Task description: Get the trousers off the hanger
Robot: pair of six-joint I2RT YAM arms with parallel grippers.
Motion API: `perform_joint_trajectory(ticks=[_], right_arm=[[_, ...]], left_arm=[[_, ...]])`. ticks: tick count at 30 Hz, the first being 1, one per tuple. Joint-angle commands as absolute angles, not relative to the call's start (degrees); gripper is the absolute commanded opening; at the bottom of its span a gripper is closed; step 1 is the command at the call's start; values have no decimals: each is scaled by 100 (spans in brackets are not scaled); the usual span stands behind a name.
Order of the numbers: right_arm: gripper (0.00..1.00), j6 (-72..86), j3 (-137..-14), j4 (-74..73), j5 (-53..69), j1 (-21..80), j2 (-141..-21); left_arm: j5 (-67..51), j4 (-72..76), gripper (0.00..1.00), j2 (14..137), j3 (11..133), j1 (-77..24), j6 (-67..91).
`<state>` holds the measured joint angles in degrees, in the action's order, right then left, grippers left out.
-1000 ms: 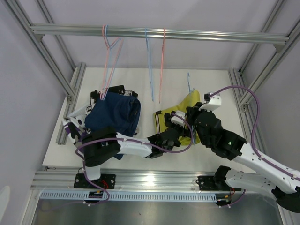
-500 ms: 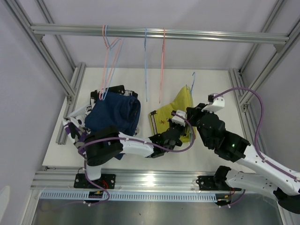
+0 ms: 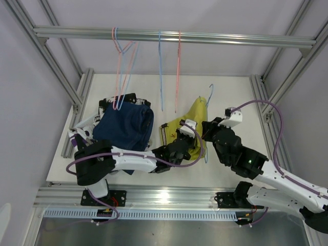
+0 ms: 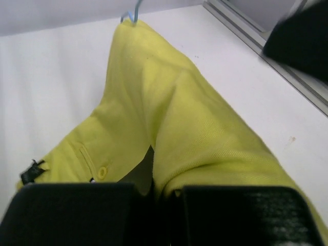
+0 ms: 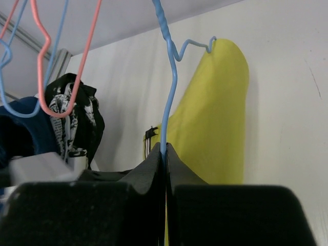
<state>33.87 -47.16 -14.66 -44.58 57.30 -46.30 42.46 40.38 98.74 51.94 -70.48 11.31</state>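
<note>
Under bare hangers (image 3: 177, 72), left jaws pinch yellow trousers (image 4: 205, 133), right jaws clamp their blue hanger (image 5: 168, 102), navy trousers (image 3: 125, 125) alongside.

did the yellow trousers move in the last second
Yes. The plain yellow cloth trousers have shifted left, away from the right-hand aluminium table rail and closer to the folded navy trousers.

Robot lab test cell. Aluminium extrusion frame (image 3: 174, 37) boxes in a white table (image 3: 154, 87), with blank grey walls (image 3: 31, 128) around it. Two robot arms (image 3: 134, 160) are bolted to the front rail (image 3: 169, 195), slotted cable duct (image 3: 154, 212) alongside. Wire hangers (image 3: 177, 72) hang off the top bar.
</note>
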Motion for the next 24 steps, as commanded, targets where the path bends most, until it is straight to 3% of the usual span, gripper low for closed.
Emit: perform_joint_trajectory(ticks=[1, 14, 24], right_arm=[[0, 3629, -4466, -967, -4860, 5722, -4702], [0, 4315, -3754, -668, -4896, 5687, -4887], [0, 4587, -3296, -721, -4975, 5695, -4632]], left_arm=[[4359, 4219, 1, 9089, 5256, -7075, 809], [4544, 3464, 1, 7270, 5765, -7462, -343], [4139, 926, 1, 5924, 6607, -7523, 604]])
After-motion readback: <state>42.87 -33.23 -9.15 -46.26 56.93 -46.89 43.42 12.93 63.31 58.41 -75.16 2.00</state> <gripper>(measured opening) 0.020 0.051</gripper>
